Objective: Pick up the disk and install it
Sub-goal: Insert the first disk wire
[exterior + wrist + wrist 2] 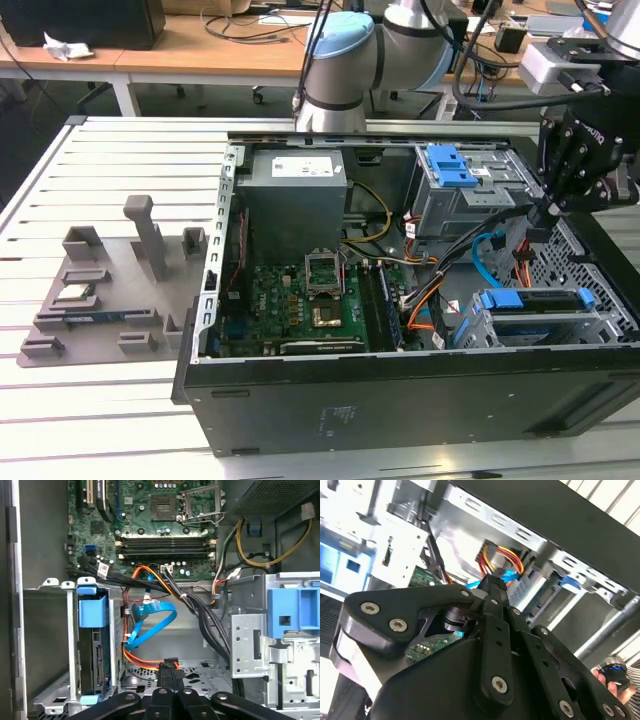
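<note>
The silver metal disk in its bright blue plastic bracket (530, 302) sits edge-on inside the grey steel drive cage (600, 322) of the open black computer case (400, 400), apparently slotted home so its connector faces the cables; in the first wrist view it stands upright (92, 645); the black gripper (537, 215) hangs just above the orange-and-blue cables (150, 620); its fingers (167, 677) are pinched together, holding nothing I can make out.

The arm (345, 60) has silver-grey tubular joints with a pale blue cap, black cables trailing beside it. Its gripper (545, 212) is matte black, built of linked bars (492, 645) fastened with round silver screws.
</note>
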Robot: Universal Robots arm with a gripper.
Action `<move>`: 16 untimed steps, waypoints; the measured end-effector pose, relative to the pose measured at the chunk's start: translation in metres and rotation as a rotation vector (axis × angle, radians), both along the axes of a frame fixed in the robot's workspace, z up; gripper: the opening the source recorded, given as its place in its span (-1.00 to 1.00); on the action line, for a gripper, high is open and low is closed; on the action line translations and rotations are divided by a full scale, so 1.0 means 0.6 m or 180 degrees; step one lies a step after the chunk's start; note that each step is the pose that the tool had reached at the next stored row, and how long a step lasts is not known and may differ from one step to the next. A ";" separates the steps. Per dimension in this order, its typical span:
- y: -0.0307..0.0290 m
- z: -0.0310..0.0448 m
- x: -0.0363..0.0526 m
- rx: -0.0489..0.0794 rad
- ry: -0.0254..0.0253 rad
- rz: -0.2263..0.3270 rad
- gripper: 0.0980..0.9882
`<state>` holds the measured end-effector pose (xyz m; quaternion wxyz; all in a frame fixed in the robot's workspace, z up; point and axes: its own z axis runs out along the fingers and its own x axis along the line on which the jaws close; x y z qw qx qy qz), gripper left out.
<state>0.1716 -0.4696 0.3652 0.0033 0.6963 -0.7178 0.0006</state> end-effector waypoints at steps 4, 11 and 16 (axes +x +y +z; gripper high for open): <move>0.0001 0.000 0.000 -0.0010 0.0000 0.0000 -0.96; 0.0002 -0.002 0.000 -0.0033 0.0000 0.0000 -0.41; 0.0001 -0.026 0.000 -0.0071 0.0000 0.0000 -0.41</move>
